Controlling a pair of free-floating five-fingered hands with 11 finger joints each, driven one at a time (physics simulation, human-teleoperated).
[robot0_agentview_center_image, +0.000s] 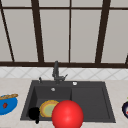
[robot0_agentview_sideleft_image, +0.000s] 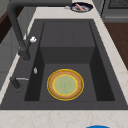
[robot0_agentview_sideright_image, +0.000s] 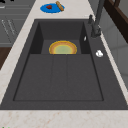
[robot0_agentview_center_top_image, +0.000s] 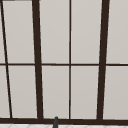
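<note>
Nearest the front camera sits a big red ball (robot0_agentview_center_image: 67, 114), low in the middle of the front view, covering the near edge of the sink (robot0_agentview_center_image: 105, 105) and the right part of the plate (robot0_agentview_center_image: 47, 108). Just left of the ball, a black hand (robot0_agentview_center_image: 33, 113) shows at the sink's front left corner, right beside the plate's left rim; by its place at the picture's left it is the left hand. It appears as a dark rounded blob with one thin part hanging down, and whether its fingers are apart or together cannot be told, nor whether it touches the plate.

That plate lies flat on the floor of the deep left basin, with an orange-brown rim, a yellow ring and a pale green centre; the left side view (robot0_agentview_sideleft_image: 65, 84) and the right side view (robot0_agentview_sideright_image: 62, 48) show it clearly. To the right of the basin is the shallow ribbed draining part of the sink (robot0_agentview_sideright_image: 58, 77). A dark tap (robot0_agentview_center_image: 56, 72) stands at the back edge of the sink, under the window (robot0_agentview_center_top_image: 70, 62) with its dark frame.

On the pale surface (robot0_agentview_center_image: 12, 85) to the left of the sink rests a blue plate (robot0_agentview_center_image: 7, 103) holding something red and a brown stick-like thing. At the far right of the surface is a dark dish (robot0_agentview_center_image: 125, 109), with food on it in the left side view (robot0_agentview_sideleft_image: 81, 7).
</note>
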